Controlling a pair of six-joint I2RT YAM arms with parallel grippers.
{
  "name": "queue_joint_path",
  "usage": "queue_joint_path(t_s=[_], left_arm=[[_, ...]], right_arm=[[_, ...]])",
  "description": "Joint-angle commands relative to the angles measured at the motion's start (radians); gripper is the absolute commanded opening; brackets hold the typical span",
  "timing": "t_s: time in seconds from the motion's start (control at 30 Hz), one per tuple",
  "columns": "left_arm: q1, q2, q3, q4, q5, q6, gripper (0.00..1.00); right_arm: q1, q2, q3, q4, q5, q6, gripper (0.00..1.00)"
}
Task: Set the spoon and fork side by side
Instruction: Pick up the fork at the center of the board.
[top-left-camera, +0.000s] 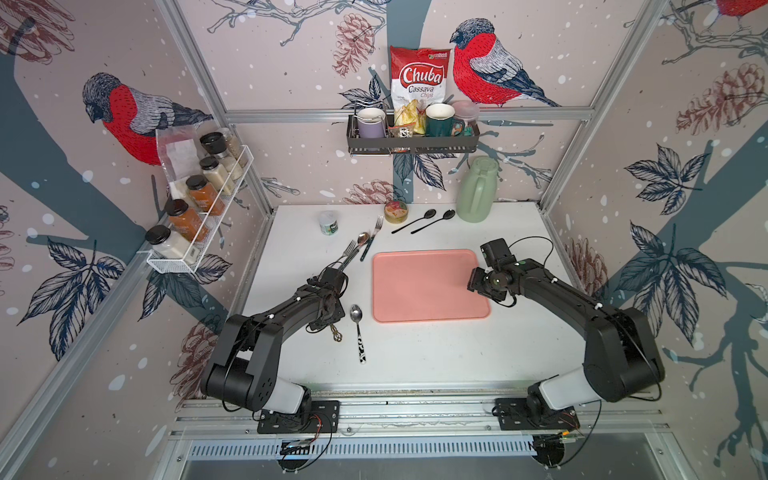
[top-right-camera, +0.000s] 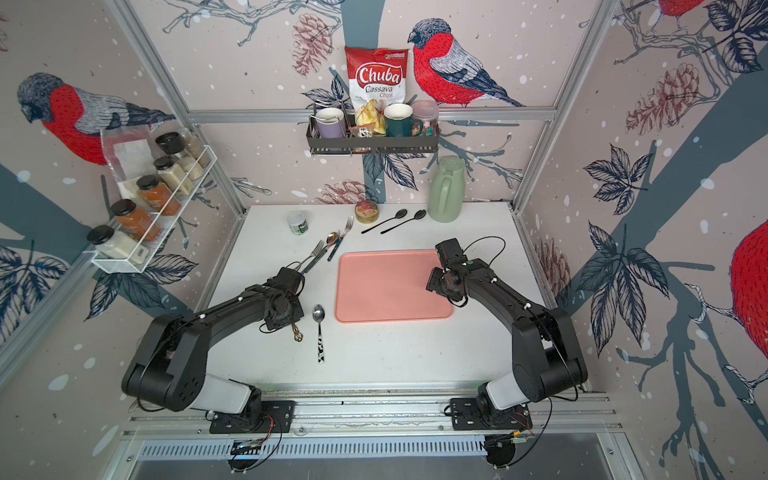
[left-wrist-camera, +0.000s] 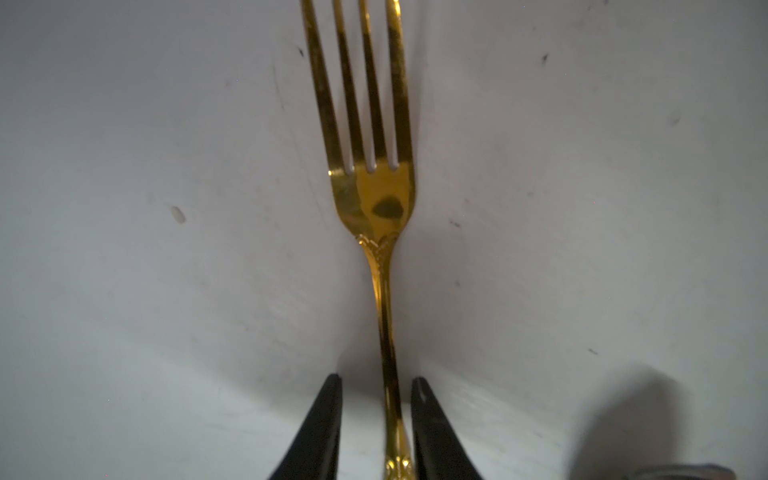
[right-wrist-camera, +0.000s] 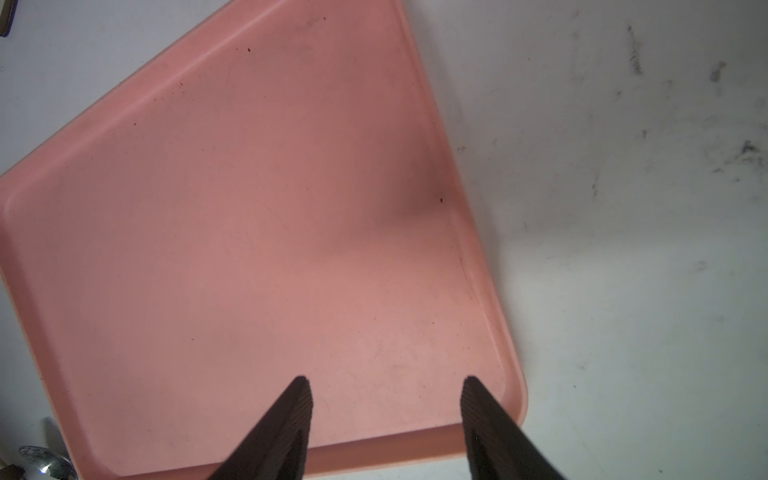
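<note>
left pincer (left-wrist-camera: 376, 378) fingers straddle the gold fork (left-wrist-camera: 374, 199) at its handle, narrowly parted, a sliver of gap on either side, not clamped. fork lies flat on the white tabletop (left-wrist-camera: 124, 166). in a top view the spoon (top-left-camera: 359, 336) lies near it, apart, toward the pink tray (top-left-camera: 432, 291). right pincer (right-wrist-camera: 386, 378) hangs wide open over that tray, holding nothing.

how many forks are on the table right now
3: gold metal fork straddled by the left end effector; silver fork and dark-handled silver fork farther back, beyond the pink plastic tray's far-left corner. Some may be hidden.
</note>
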Motion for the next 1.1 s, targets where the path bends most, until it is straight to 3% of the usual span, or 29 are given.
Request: queue_joint_path(t_s=[0.0,0.33,0.6,0.8,1.07], left_arm=[[0.025,0.013,-0.01,-0.009,0.014,0.021,0.26],[0.042,-0.022,-0.01,-0.024,-0.002,0.043,0.01],[0.024,-0.127,0.061,-0.137,-0.04,0.035,0.0],[-0.097,-0.126,0.263,-0.258,-0.107,0.027,0.0],[-0.292,0.101,0.574,-0.314,-0.164,0.061,0.02]], right_arm=[[0.001,-0.001,0.005,-0.003,0.002,0.002,0.59],[0.001,0.009,0.005,-0.01,-0.001,-0.006,0.59],[0.001,0.009,0.014,-0.014,-0.003,-0.011,0.59],[0.002,0.007,0.011,-0.013,-0.002,-0.009,0.59],[0.001,-0.011,-0.004,-0.002,-0.011,-0.002,0.59]])
